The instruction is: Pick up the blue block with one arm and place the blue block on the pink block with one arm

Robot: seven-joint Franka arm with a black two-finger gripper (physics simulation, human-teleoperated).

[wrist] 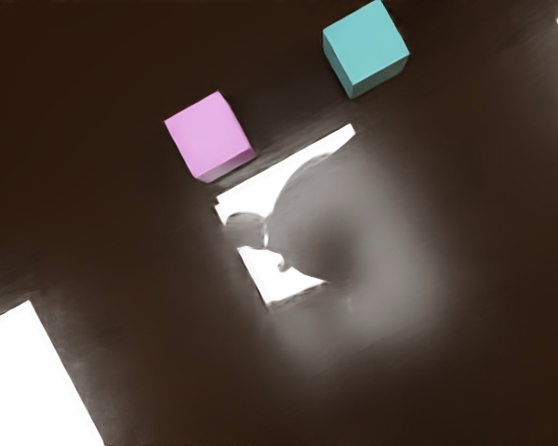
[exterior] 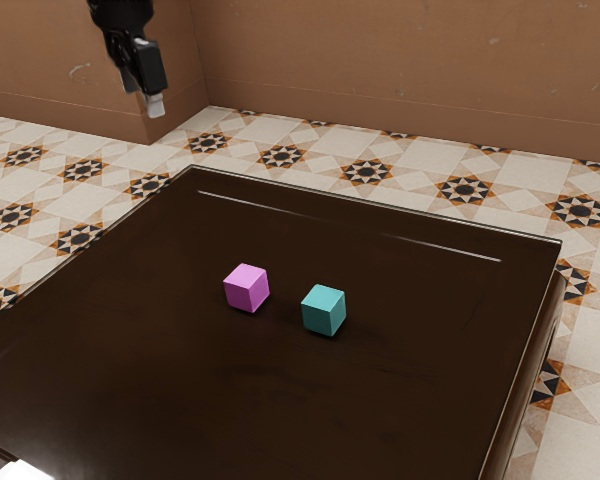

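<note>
The blue block (exterior: 323, 308), a teal-blue cube, rests on the dark glossy table (exterior: 130, 340) near its middle. The pink block (exterior: 246, 287) stands just beside it, toward the exterior view's left, with a small gap between them. My gripper (exterior: 155, 103) hangs high above the table's far left corner, well away from both blocks and holding nothing. In the wrist view the pink block (wrist: 209, 136) and the blue block (wrist: 365, 46) lie far below on the dark tabletop (wrist: 93, 232), each upright and apart from the other.
The table's far edge (exterior: 360, 205) and right edge (exterior: 540, 330) drop off to a patterned tile floor (exterior: 460, 170). Brown walls (exterior: 400, 50) stand behind. Bright reflections (wrist: 279, 242) gleam on the tabletop under my hand.
</note>
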